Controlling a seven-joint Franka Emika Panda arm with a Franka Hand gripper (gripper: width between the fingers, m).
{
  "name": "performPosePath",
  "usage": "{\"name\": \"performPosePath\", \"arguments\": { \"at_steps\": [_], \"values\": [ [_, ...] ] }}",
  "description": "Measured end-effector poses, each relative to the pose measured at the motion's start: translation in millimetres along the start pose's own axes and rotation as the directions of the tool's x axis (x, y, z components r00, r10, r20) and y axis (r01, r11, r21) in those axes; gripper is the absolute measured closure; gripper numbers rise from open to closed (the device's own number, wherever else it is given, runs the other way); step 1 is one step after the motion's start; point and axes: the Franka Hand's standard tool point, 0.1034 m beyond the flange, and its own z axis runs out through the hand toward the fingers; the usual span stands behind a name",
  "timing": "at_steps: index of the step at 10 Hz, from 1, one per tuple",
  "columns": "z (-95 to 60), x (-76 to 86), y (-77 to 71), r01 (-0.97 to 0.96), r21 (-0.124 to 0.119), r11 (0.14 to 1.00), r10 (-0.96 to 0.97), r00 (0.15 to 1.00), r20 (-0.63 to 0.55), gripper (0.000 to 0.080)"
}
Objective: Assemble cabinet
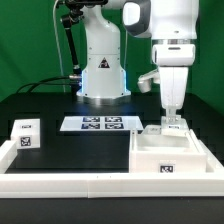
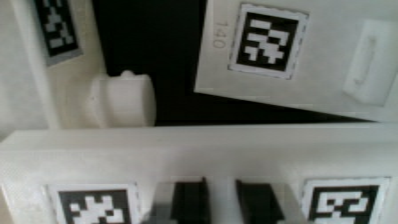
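The cabinet (image 1: pixel 150 152), a large white box with a tag on its front face, lies on the black table at the exterior view's right. My gripper (image 1: pixel 172 122) points straight down at its rear wall. In the wrist view the two dark fingers (image 2: pixel 183 202) stand close together around a thin white strip of the cabinet (image 2: pixel 107 160), with a tag on either side of them. My gripper (image 2: pixel 222 202) is shut on that wall. Beyond it the wrist view shows a round white knob (image 2: pixel 125 97) and a white tagged panel (image 2: pixel 267 45); what they belong to is unclear.
A small white tagged cube (image 1: pixel 25 133) stands at the exterior view's left. The marker board (image 1: pixel 100 124) lies mid-table in front of the robot base (image 1: pixel 103 78). A white rail (image 1: pixel 80 178) runs along the table's front edge and left side.
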Motion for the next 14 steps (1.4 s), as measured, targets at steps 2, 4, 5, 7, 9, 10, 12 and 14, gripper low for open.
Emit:
{"name": "performPosePath", "arguments": {
  "at_steps": [2, 4, 5, 7, 9, 10, 12, 14],
  "values": [
    [2.6, 1.6, 5.7, 0.008, 0.001, 1.000, -0.008, 1.000, 0.000, 0.0729],
    [1.4, 1.8, 18.7, 0.017, 0.015, 1.000, -0.018, 1.000, 0.020, 0.0729],
    [1.4, 2.1, 23.4, 0.015, 0.025, 1.000, -0.016, 0.999, 0.031, 0.0729],
    [0.9, 1.7, 36.4, 0.023, 0.034, 0.999, -0.024, 0.999, 0.043, 0.0729],
    [0.7, 1.3, 42.2, 0.057, 0.043, 0.997, -0.059, 0.997, 0.050, 0.0729],
    [0.8, 1.4, 41.9, 0.056, 0.042, 0.998, -0.058, 0.997, 0.049, 0.0729],
    [0.8, 1.4, 41.9, 0.056, 0.042, 0.998, -0.058, 0.997, 0.049, 0.0729],
    [0.8, 1.4, 42.1, 0.056, 0.042, 0.998, -0.058, 0.997, 0.049, 0.0729]
  ]
}}
